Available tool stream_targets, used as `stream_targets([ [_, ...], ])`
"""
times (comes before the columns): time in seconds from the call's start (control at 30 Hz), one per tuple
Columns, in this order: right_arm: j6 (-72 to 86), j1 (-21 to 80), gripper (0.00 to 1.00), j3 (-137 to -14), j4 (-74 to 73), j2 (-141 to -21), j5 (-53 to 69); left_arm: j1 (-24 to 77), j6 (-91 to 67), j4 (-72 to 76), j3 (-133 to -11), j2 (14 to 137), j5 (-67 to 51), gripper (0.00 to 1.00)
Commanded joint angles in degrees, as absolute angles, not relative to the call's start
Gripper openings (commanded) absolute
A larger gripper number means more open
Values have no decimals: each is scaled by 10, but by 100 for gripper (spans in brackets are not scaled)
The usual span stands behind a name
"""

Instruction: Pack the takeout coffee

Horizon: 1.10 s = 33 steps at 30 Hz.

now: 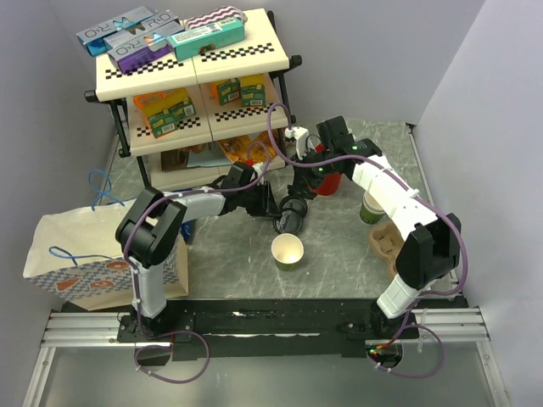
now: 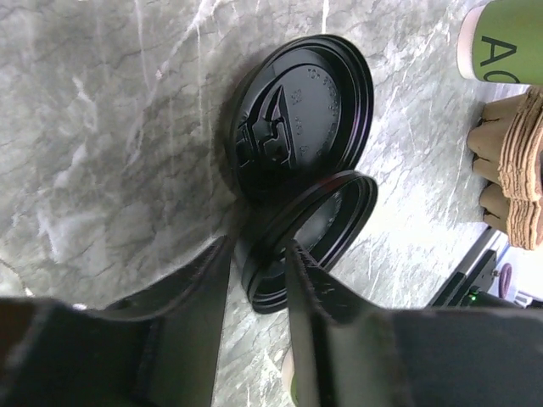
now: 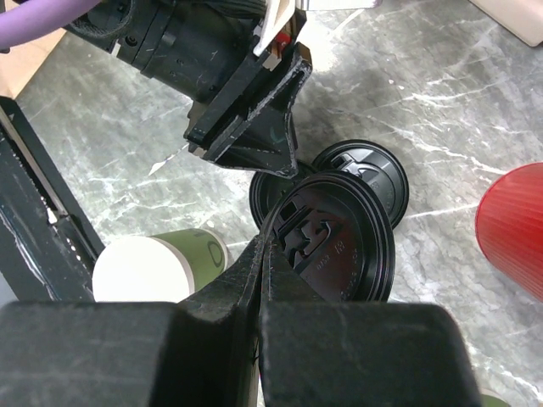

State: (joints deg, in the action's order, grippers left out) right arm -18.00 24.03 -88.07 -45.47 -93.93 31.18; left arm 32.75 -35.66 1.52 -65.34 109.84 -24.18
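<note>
Straddling a round black plastic lid (image 2: 335, 212), left pincer (image 2: 259, 250) stands apart, right pincer (image 3: 263, 244) together; green paper cup (image 1: 288, 252) at six o'clock sits lidless.

Dark letters "AC" stand on the green paper cup's (image 2: 509, 38) side. Flat grey-blue cardboard boxes (image 1: 119, 30) on the cream shelf top (image 1: 170, 75) bear large letters ending "RO". Raised print on the round black plastic lid (image 2: 305, 102) is unreadable.

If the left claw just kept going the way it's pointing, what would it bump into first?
Most likely the tilted black lid: its rim sits between the fingers of the left gripper. Just beyond it lies the table, though depth is hard to judge.
</note>
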Motion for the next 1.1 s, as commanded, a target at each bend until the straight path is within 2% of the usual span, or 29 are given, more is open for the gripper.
stream_targets([
  [0.0, -180, 233, 0, -891, -455, -912, 312, 331, -359, 28, -679, 1106, -263, 30],
  [0.23, -178, 229, 0, -888, -452, -918, 313, 331, -359, 24, -678, 1104, -272, 22],
  [0.53, -180, 229, 0, -896, -453, -922, 310, 329, -355, 22, -691, 1078, -284, 1],
  [0.7, -181, 225, 0, -903, -452, -924, 304, 327, -342, 7, -716, 1070, -255, 1],
  [0.83, -180, 224, 0, -908, -448, -928, 293, 324, -321, -42, -766, 1092, -187, 1],
  [1.07, -180, 222, 0, -909, -450, -926, 293, 322, -304, -62, -793, 1126, -184, 2],
])
